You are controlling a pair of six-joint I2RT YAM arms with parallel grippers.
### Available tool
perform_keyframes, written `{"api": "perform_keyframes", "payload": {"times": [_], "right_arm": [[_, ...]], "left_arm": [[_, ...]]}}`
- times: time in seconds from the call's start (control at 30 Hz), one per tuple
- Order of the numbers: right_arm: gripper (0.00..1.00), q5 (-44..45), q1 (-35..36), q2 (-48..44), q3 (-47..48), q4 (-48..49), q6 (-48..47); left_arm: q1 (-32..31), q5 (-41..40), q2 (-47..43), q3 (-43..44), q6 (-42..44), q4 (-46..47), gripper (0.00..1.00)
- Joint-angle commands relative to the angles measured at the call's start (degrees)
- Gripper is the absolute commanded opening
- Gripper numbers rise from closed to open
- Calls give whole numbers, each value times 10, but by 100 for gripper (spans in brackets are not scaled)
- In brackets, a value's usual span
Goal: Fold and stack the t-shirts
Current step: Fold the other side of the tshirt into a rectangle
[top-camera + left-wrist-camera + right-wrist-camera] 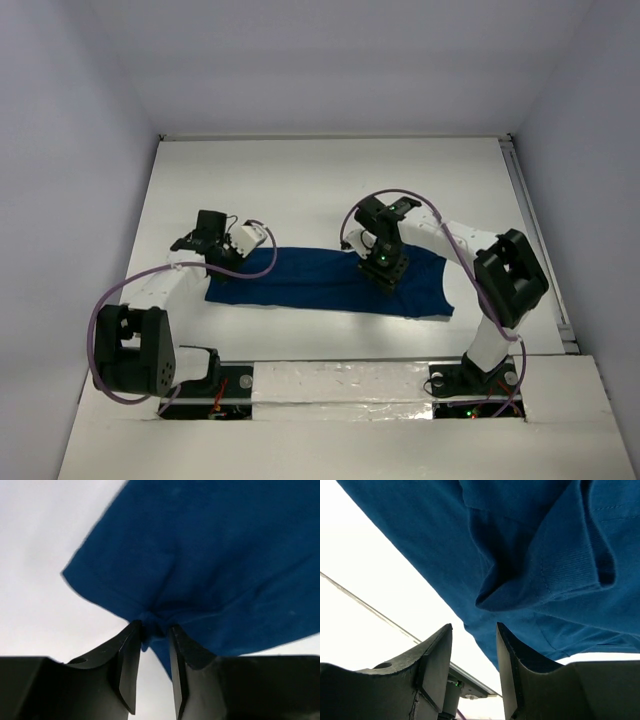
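Observation:
The dark navy t-shirt (pixel 310 282) lies as a long folded strip across the middle of the white table; its print is hidden. My left gripper (pixel 232 268) is at the shirt's left end. In the left wrist view it (pixel 155 627) is opening around a small bunch of the shirt's hem (pixel 215 555) beside a sleeve. My right gripper (pixel 385 272) hovers over the right half of the strip. In the right wrist view it (pixel 474 626) is open, with folded layers of the shirt (pixel 520 540) just beyond the fingertips and nothing between them.
White walls enclose the table on the left, the back and the right. A metal rail (pixel 535 240) runs along the right edge. The arm bases and a white strip (pixel 340 385) sit at the near edge.

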Motion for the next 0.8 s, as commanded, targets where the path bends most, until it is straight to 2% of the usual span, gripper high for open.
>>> {"api": "perform_keyframes", "payload": {"times": [0.0, 0.2, 0.43, 0.57, 0.67, 0.77], "right_arm": [[46, -12, 7, -29, 37, -19, -11], [45, 29, 7, -61, 73, -25, -5], [49, 117, -10, -64, 127, 10, 10], [51, 163, -16, -19, 133, 46, 32], [52, 205, -32, 8, 142, 55, 39], [53, 237, -38, 36, 148, 69, 37]], "left_arm": [[-16, 37, -8, -3, 13, -42, 27], [-40, 28, -27, 0, 8, -49, 27], [-40, -81, -28, 40, -21, -15, 25], [-40, -52, -30, 86, -53, -17, 25], [-40, 1, -36, 101, -64, -24, 26], [-40, 14, -37, 110, -72, -23, 26]]}}
